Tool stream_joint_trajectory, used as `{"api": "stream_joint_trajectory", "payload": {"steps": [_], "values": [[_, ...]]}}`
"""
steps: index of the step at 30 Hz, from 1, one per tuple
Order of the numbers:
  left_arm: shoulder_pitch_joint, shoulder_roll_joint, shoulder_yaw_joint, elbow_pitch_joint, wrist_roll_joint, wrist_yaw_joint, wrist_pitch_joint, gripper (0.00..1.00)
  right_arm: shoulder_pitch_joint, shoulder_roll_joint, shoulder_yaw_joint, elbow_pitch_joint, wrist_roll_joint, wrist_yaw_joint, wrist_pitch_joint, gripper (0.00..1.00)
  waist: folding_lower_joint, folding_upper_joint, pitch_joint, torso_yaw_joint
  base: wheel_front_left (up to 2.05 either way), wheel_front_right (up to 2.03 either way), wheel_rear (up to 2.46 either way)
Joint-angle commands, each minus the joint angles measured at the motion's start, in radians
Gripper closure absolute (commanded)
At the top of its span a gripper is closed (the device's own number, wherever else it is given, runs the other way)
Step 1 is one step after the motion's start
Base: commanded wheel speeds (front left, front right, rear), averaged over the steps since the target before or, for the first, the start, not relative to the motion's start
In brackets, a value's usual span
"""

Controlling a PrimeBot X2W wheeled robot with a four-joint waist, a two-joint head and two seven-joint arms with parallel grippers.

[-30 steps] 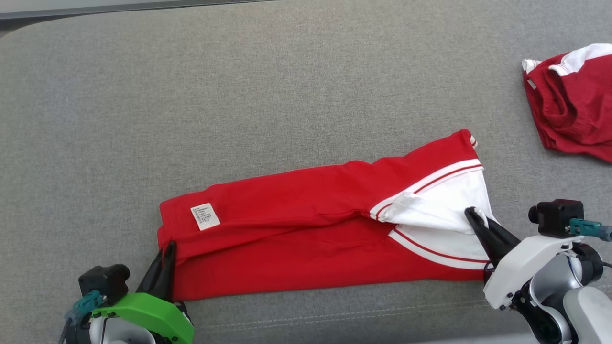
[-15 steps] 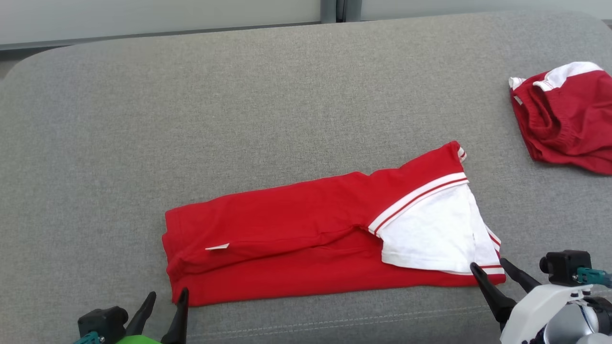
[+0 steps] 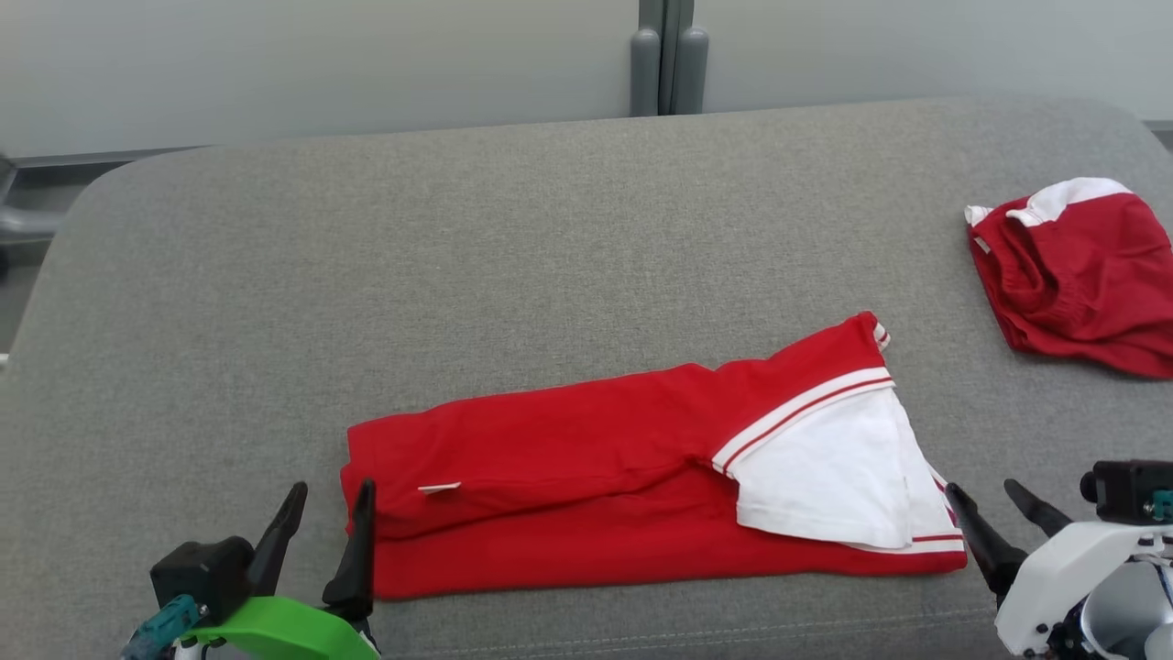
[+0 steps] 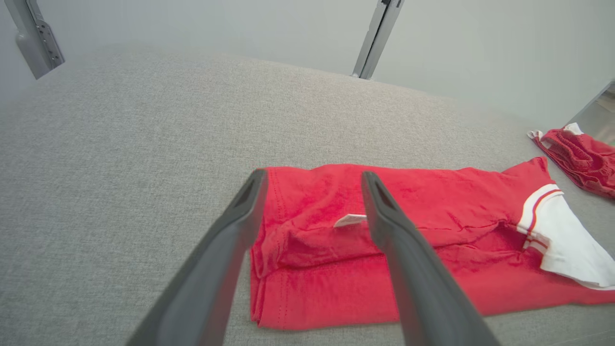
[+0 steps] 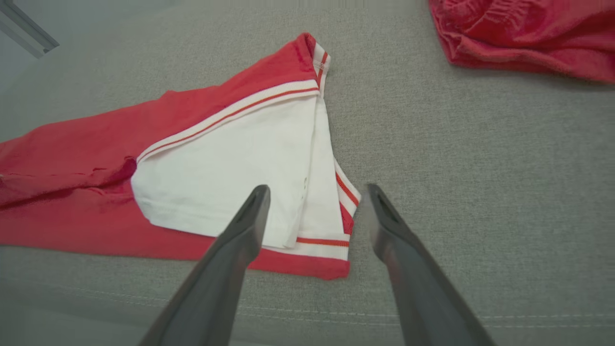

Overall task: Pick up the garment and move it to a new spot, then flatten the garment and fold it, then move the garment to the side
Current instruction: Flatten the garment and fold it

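The garment [image 3: 596, 477] is red with a white panel and red-white trim at its right end. It lies folded into a long band on the grey cushion [image 3: 458, 257], with a small white label [image 3: 440, 488] near its left end. My left gripper [image 3: 332, 490] stands open just off the garment's left end, and in the left wrist view its fingers [image 4: 313, 177] frame that end of the garment [image 4: 432, 216]. My right gripper [image 3: 982, 489] is open beside the garment's right corner, holding nothing. The right wrist view has the gripper [image 5: 318, 190] over the white panel's [image 5: 230, 158] corner.
A second red and white garment [image 3: 1081, 275] lies bunched at the cushion's far right [image 5: 519, 29]. A pale wall with a grey metal post [image 3: 667, 64] stands behind the cushion. A stitched seam [image 3: 733, 610] runs along the cushion's near edge.
Both grippers opened and let go of the garment's ends, then drew back toward the near edge. The upper layer settled flat and the label tipped over. The head camera tilted up.
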State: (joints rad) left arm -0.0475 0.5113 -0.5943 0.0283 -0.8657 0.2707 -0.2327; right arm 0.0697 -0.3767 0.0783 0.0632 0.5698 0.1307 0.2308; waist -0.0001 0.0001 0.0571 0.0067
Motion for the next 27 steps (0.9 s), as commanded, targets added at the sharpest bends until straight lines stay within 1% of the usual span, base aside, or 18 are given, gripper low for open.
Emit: {"api": "stream_joint_trajectory", "payload": {"steps": [1,6,11,21,27], "values": [[-0.011,-0.001,-0.002,-0.002,0.01,0.006,0.001,0.0,-0.012,0.003,-0.004,0.003,-0.009,0.0,0.004,0.0,0.0001,-0.0001,-0.017,0.018,0.0,0.0,0.0],[-0.042,0.003,0.0,-0.008,0.032,0.024,0.004,0.0,-0.088,0.019,-0.033,0.051,-0.023,0.0,0.09,0.0,0.0001,-0.0001,-0.032,0.052,0.0,0.0,0.0],[-0.05,0.002,0.009,-0.023,0.034,0.038,0.0,0.0,-0.174,0.036,-0.052,0.161,-0.029,0.0,0.168,0.0,0.0001,-0.0001,-0.024,0.103,0.0,0.0,0.0],[-0.055,-0.001,0.023,-0.052,0.036,0.044,-0.008,0.0,-0.326,0.071,-0.121,0.42,-0.034,0.0,0.206,0.0,0.0001,-0.0001,0.03,0.217,0.0,0.0,0.0],[-0.058,-0.001,0.027,-0.067,0.04,0.043,-0.01,0.0,-0.373,0.079,-0.15,0.555,-0.059,0.0,0.244,0.0,0.0001,-0.0001,0.041,0.258,0.0,0.0,0.0]]}}
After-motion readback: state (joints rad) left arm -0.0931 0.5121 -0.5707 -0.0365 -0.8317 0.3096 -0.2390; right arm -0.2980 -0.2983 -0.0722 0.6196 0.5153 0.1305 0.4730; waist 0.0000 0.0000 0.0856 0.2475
